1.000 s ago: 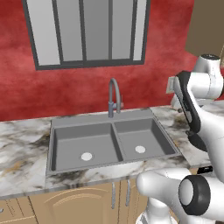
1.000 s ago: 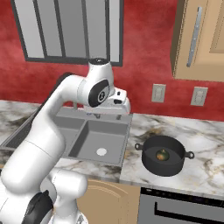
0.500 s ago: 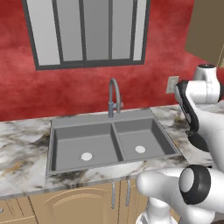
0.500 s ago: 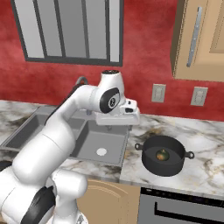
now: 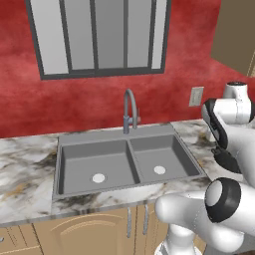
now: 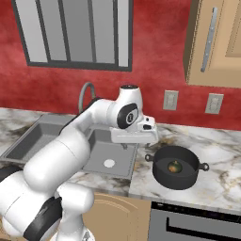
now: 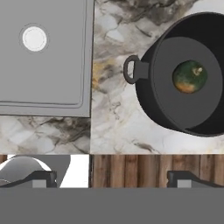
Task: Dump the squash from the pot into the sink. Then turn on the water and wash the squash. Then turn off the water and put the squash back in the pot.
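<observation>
The black pot [image 6: 176, 168] stands on the marble counter to the right of the sink [image 6: 101, 153], with the green and orange squash [image 6: 174, 166] lying in it. In the hand view the pot [image 7: 173, 98] is at the upper right with the squash [image 7: 190, 76] inside, and one of its loop handles points toward the sink basin [image 7: 52, 70]. My gripper [image 7: 112, 178] is open and holds nothing. It hovers above the counter strip between sink and pot, with the gripper [image 6: 132, 142] just left of the pot. The double-basin sink [image 5: 129, 162] is dry under its faucet [image 5: 128, 110].
Two wall outlets [image 6: 170, 100] [image 6: 214, 103] sit on the red wall behind the pot. A wooden upper cabinet [image 6: 216, 42] hangs above it. A dark appliance front [image 6: 197, 223] lies below the counter edge. A white drain [image 7: 34, 38] marks the near basin.
The arm has swung right, carrying the hand from over the right basin to the counter beside the pot. The jaws stayed open. Pot and squash have not moved.
</observation>
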